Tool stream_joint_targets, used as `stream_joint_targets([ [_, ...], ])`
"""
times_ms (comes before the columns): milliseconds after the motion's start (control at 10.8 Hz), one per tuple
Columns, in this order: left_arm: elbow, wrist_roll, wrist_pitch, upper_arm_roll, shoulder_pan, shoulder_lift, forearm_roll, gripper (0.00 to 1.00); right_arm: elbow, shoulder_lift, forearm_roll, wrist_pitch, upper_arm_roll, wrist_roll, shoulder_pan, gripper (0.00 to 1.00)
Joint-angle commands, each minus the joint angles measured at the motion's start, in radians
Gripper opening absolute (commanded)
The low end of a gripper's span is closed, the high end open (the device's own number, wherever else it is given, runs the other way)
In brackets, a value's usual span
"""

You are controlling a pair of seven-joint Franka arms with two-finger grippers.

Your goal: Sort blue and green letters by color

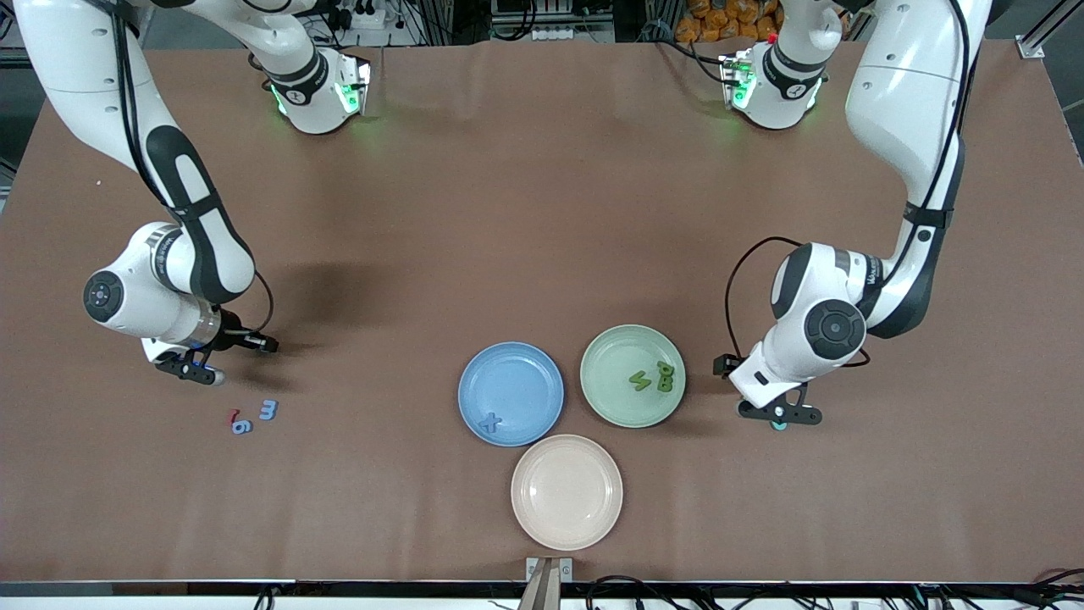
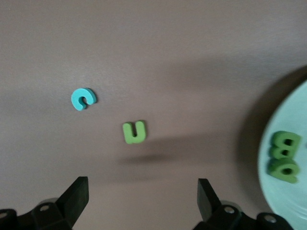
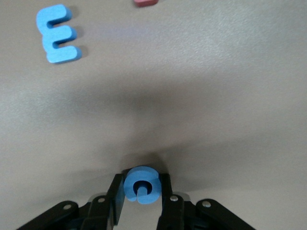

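My right gripper (image 1: 199, 370) is low over the table at the right arm's end. In the right wrist view it (image 3: 141, 187) is shut on a round blue letter (image 3: 141, 184). A blue E-shaped letter (image 3: 56, 34) (image 1: 268, 409) and a blue 6 (image 1: 241, 426) lie nearby. My left gripper (image 1: 779, 415) (image 2: 142, 201) stands open and empty beside the green plate (image 1: 622, 352) (image 2: 292, 191). A green U (image 2: 134, 132) and a teal C (image 2: 83, 98) lie on the table under it. The green plate holds green letters (image 1: 666, 377) (image 2: 284, 157). A blue X (image 1: 489, 421) lies on the blue plate (image 1: 508, 377).
A beige plate (image 1: 566, 491) stands nearest the front camera, below the two coloured plates. A small dark red piece (image 1: 232, 415) (image 3: 146, 2) lies beside the blue 6. The brown cloth covers the whole table.
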State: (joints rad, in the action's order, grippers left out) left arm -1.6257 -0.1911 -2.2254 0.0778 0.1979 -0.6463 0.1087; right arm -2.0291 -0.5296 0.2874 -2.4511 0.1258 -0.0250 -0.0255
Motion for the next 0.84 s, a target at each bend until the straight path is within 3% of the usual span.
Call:
stream_joint_targets([
  [0,0.061,0.064,-0.049,0.016,-0.035,-0.081,0.039,1.00,0.068,-0.003,0.026,0.084,-0.015,0.058,-0.023,0.00],
  [278,0.113,0.061,-0.105,0.022,-0.048,-0.140,0.035,1.00,0.159,-0.012,0.027,0.122,-0.015,0.189,-0.085,0.00],
  [742,0.086,0.042,-0.181,0.022,-0.049,-0.159,0.022,1.00,0.280,-0.039,0.029,0.162,-0.017,0.483,-0.210,0.00],
])
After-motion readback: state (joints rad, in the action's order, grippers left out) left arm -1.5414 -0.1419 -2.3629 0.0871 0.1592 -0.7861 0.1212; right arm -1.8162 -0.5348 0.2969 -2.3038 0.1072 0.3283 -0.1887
